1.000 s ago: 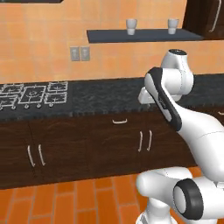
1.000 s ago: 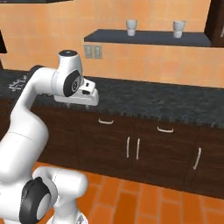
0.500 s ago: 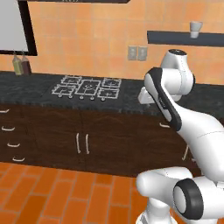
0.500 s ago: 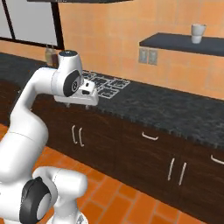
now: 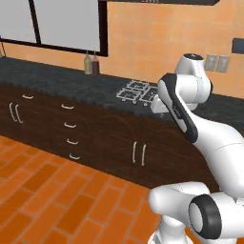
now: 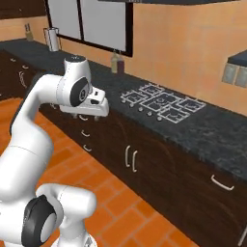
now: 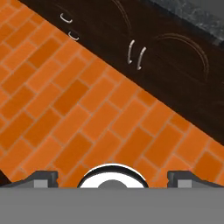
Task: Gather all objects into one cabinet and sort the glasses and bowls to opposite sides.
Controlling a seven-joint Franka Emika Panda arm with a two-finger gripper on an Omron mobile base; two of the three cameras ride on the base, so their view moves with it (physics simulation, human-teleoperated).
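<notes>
Brick flooring (image 7: 87,109) in orange is filling the lower left of the hand view, running up to dark wood drawer cabinets (image 5: 95,138) under a black speckled counter (image 6: 202,132). A gas hob (image 6: 161,102) is sitting mid-counter, two bottles (image 5: 91,64) standing below a dark-framed window (image 5: 52,24). The gripper (image 7: 112,177) is hanging over the floor, its fingertips (image 7: 43,178) spread wide, holding nothing. No cup or bowl is visible.
</notes>
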